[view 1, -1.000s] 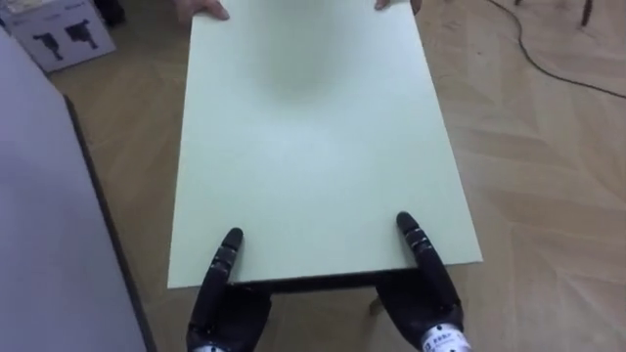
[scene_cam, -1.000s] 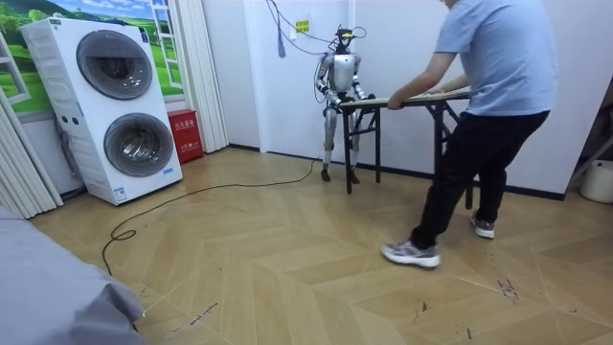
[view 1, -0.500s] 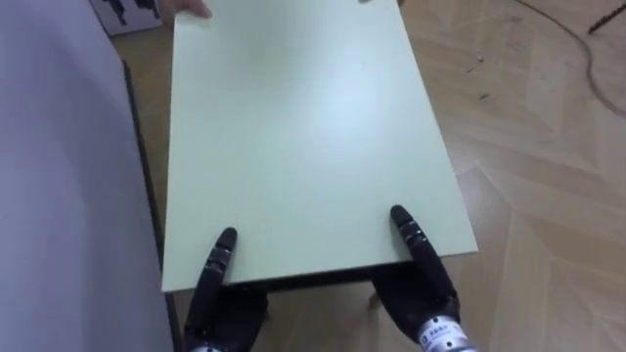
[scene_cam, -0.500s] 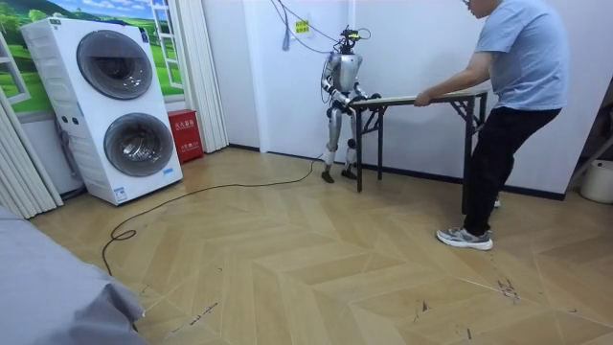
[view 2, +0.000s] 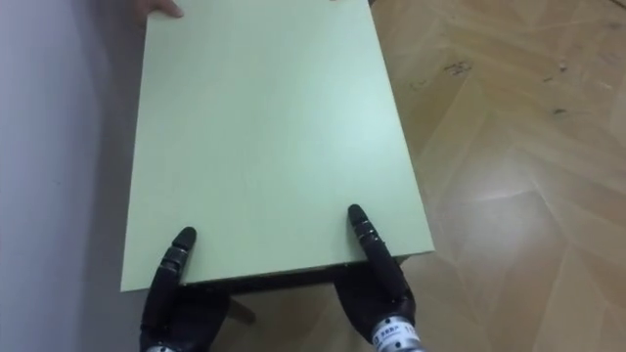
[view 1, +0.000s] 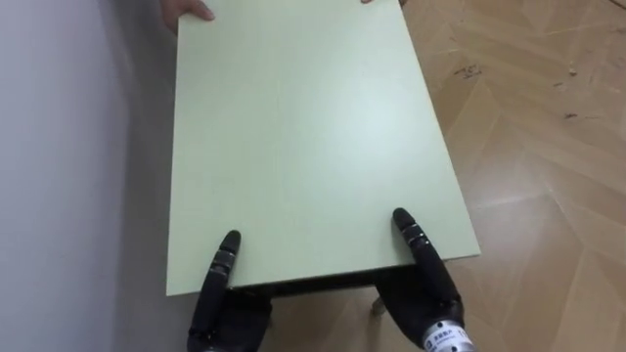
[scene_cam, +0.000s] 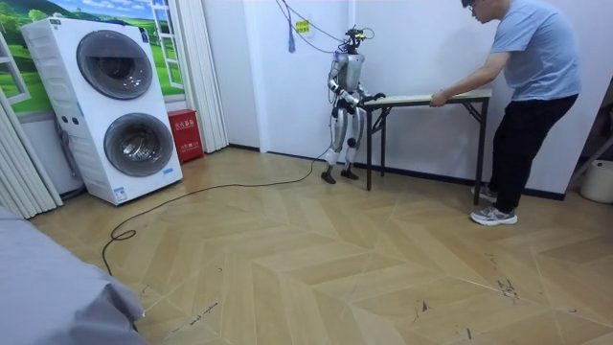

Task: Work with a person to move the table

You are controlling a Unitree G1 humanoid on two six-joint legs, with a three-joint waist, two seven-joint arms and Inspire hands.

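Note:
A pale green table [view 1: 303, 147] stretches away from me along a grey wall. My left hand [view 1: 220, 293] and right hand [view 1: 425, 284] hold its near edge, each with the thumb lying on top and the fingers hidden underneath. At the far end a person's hand [view 1: 186, 10] grips the corner. In the room view I stand at the table's [scene_cam: 431, 96] left end, close to the white wall. The person [scene_cam: 527, 77] leans over the other end and holds it with both arms stretched out.
The wall [view 1: 68, 176] runs close along the table's left side. Wooden floor [view 1: 548, 166] lies open to the right. In the room view, stacked washing machines [scene_cam: 120, 105], a red box [scene_cam: 184, 134] and a dark cable [scene_cam: 192, 196] lie off to the left.
The table, the person and I have moved toward the room view's right, close along the wall. The person has stepped back. The cardboard box has left the eye view.

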